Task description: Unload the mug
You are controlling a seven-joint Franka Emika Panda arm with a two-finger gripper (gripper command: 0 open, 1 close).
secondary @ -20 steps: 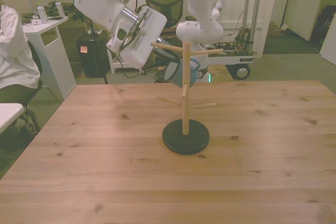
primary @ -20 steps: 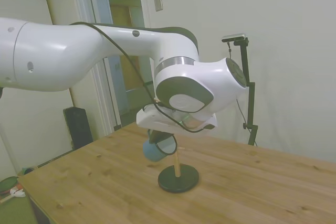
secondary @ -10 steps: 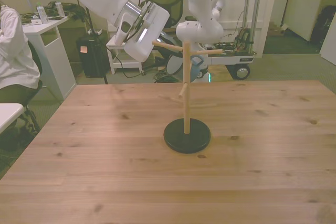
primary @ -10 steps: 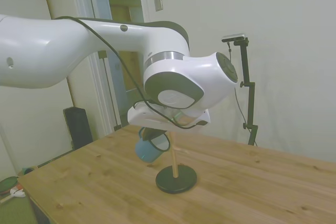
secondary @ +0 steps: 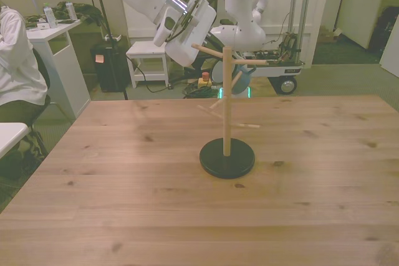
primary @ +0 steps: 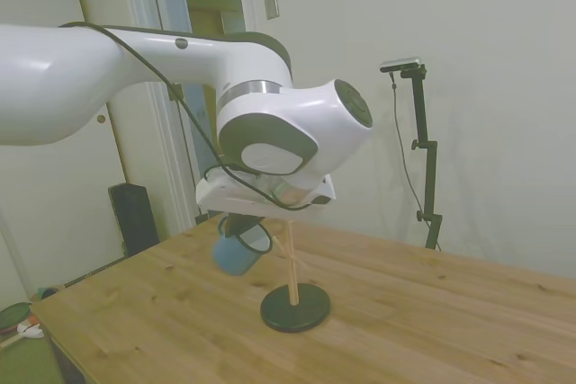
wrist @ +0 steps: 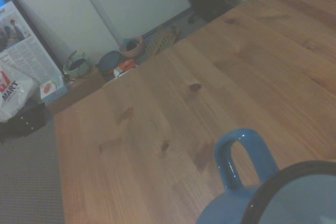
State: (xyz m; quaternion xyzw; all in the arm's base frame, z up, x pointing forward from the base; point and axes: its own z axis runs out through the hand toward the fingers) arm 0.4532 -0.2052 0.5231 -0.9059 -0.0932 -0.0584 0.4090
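Observation:
The blue mug [primary: 236, 249] hangs tilted in the air above the wooden table [primary: 432, 330], just beside the wooden peg stand [primary: 291, 269]. My gripper [primary: 243, 227] is shut on the mug's rim from above. The wrist view shows the mug [wrist: 247, 203] close up, and its loop handle [wrist: 242, 153] has no peg through it. In the front view most of the mug [secondary: 242, 81] shows behind the peg stand [secondary: 227, 116]. The stand's black round base [secondary: 227, 158] rests on the table.
A person in a white sleeve [secondary: 15, 54] sits by a white desk [secondary: 56, 35] at the front view's left. Behind the table stand a second white robot [secondary: 240, 26] and a white stool [secondary: 146, 51]. Clutter lies on the floor [wrist: 105, 64] past the table edge.
My arm has pulled back and up with the mug, drawing it away from the stand's peg. The peg stand has slid slightly across the table.

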